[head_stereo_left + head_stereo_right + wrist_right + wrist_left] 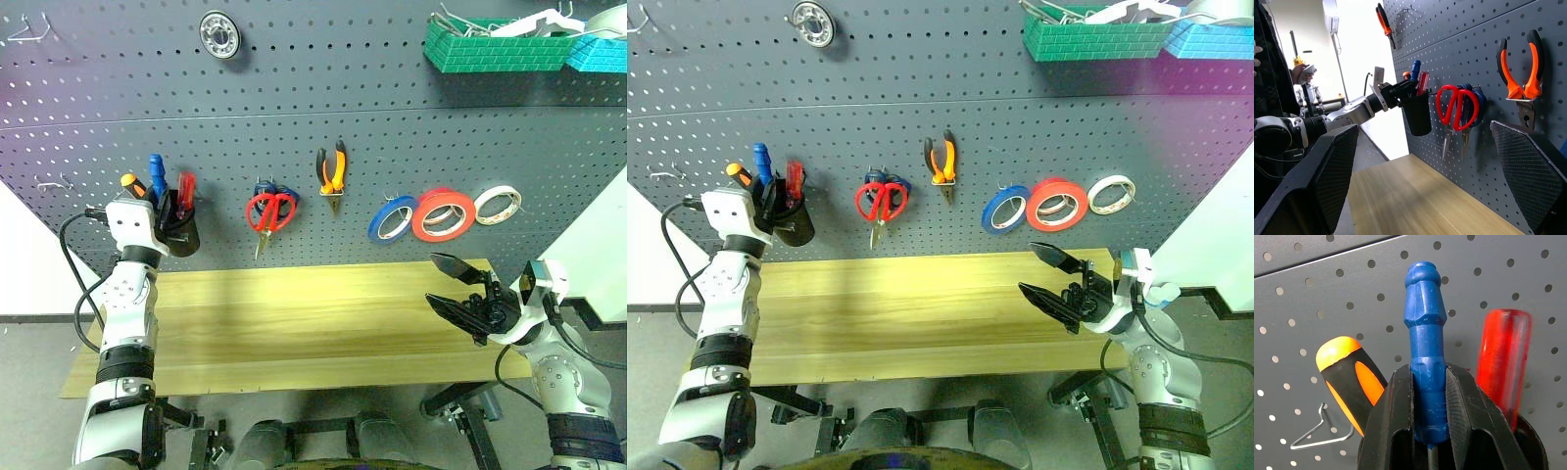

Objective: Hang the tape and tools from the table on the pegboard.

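Screwdriver (1426, 377) being released by left gripper (1427, 431), lowering into cup (183, 233) at 9 o'clock | right gripper (460, 289) idling wide, holding 0 tools

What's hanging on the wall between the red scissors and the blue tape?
The orange-and-black pliers hang on the pegboard between the red scissors and the blue tape, in both eye views.

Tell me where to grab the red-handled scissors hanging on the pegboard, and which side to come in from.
Grip the red-handled scissors at the red loops, coming straight in from the front. They hang blades down against the pegboard, so probably only the front is reachable.
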Available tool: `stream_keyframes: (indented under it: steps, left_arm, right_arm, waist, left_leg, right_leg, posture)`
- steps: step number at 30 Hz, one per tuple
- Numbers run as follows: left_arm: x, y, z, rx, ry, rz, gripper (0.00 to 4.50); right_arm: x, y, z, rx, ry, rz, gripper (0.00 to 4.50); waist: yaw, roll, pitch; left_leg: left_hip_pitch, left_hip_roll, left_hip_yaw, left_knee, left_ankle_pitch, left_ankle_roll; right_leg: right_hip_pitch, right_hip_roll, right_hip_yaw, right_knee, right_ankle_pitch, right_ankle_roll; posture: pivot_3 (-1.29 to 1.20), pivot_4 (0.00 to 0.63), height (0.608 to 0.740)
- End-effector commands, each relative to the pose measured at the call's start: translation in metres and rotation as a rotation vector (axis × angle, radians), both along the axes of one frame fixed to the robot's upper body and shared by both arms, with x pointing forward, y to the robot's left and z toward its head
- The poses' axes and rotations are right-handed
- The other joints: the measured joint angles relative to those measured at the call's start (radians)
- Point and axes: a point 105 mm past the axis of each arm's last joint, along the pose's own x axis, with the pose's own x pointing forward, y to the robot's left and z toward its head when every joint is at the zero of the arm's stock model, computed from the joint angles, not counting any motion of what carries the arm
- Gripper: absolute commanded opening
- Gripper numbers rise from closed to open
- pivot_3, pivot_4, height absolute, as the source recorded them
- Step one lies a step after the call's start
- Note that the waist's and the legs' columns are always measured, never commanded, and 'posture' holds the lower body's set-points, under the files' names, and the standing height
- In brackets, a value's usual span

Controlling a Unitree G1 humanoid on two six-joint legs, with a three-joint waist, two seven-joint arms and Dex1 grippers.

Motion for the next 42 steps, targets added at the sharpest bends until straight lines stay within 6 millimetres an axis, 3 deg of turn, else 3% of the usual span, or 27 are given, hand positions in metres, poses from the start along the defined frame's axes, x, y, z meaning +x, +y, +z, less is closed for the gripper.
stream_keyframes:
  steps: [1,11,20,24,27,37,42]
  left_arm:
    - [-0.004,0.004,-0.019,-0.029,0.066,0.004,1.26]
    - [-0.006,0.001,-0.006,-0.032,0.022,-0.007,4.48]
    - [-0.009,-0.014,0.034,-0.019,-0.1,-0.027,4.48]
    - [-0.012,-0.024,0.054,-0.008,-0.16,-0.041,4.48]
    - [-0.015,-0.031,0.062,0.006,-0.182,-0.044,4.48]
    - [-0.021,-0.051,0.072,0.064,-0.213,-0.095,4.48]
    - [-0.026,-0.078,0.066,0.139,-0.198,-0.226,4.48]
  right_arm:
    - [-0.001,0.004,0.016,-0.004,-0.065,0.014,4.5]
    - [0.002,0.01,0.017,-0.003,-0.062,0.019,4.5]
    - [0.005,0.014,0.023,-0.001,-0.069,0.024,4.5]
    - [0.007,0.013,0.022,0.0,-0.067,0.025,4.5]
    - [0.009,0.011,0.02,-0.001,-0.065,0.026,4.5]
    - [0.01,0.007,0.016,0.002,-0.066,0.031,4.5]
    - [0.011,0.005,0.014,0.007,-0.067,0.026,4.5]
  waist:
    - [0.0,0.0,0.0]
    - [-0.01,0.001,0.002]
    - [-0.009,-0.002,0.003]
    - [0.005,-0.003,0.003]
    - [0.01,-0.003,0.003]
    - [0.007,-0.003,0.003]
    - [0.007,-0.003,0.003]
  left_leg:
    - [0.0,0.0,0.0,0.0,0.0,0.0]
    - [0.0,0.001,0.0,-0.003,0.0,0.0]
    - [-0.005,0.001,0.0,-0.003,0.0,0.0]
    - [-0.018,0.001,0.0,-0.002,0.0,0.0]
    - [-0.019,0.001,0.0,-0.002,-0.001,0.001]
    - [-0.019,0.001,0.001,-0.003,-0.003,0.004]
    - [-0.019,0.001,0.001,-0.003,-0.003,0.004]
  right_leg:
    - [0.0,0.0,0.0,0.0,0.0,0.0]
    - [-0.001,0.0,0.0,-0.001,-0.004,0.001]
    - [-0.003,0.0,-0.001,-0.004,0.0,0.001]
    - [-0.016,0.0,-0.001,-0.004,0.001,0.001]
    - [-0.016,-0.001,-0.002,-0.004,0.001,0.001]
    - [-0.016,-0.002,-0.002,-0.005,0.001,0.001]
    - [-0.016,-0.002,-0.002,-0.005,0.001,0.001]
  posture:
    - [-0.13,0.056,0.734]
    - [-0.12,0.046,0.734]
    - [-0.12,0.034,0.734]
    - [-0.11,0.028,0.734]
    - [-0.11,0.025,0.734]
    - [-0.1,0.023,0.734]
    - [-0.1,0.018,0.734]
